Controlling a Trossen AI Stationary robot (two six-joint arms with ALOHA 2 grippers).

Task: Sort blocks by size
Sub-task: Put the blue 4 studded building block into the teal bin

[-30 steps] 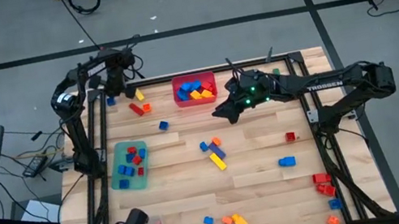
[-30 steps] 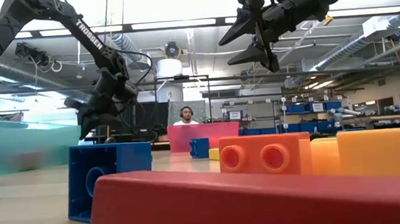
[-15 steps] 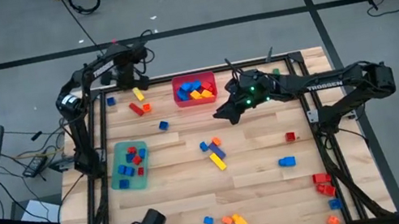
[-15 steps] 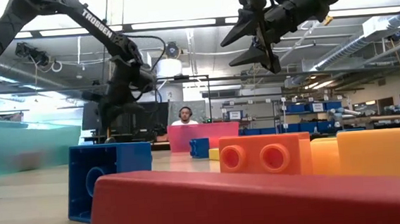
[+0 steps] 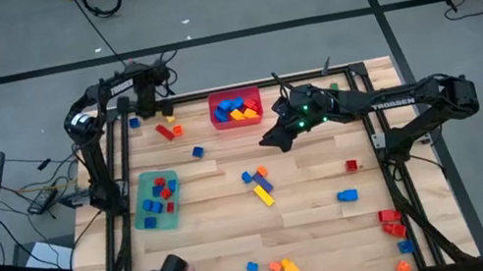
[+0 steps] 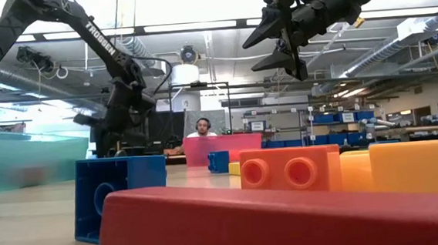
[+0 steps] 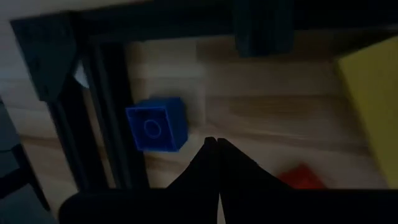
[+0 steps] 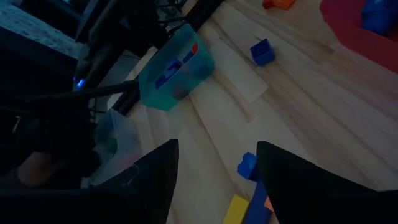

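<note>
Blue block (image 7: 155,124), beside left end effector (image 7: 212,144)

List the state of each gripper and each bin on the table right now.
left gripper: shut, holding nothing, above the table's far left corner.
right gripper: open, empty, raised over the table's middle.
red bin: upright, blocks inside.
green bin: upright, a few blocks inside.
</note>
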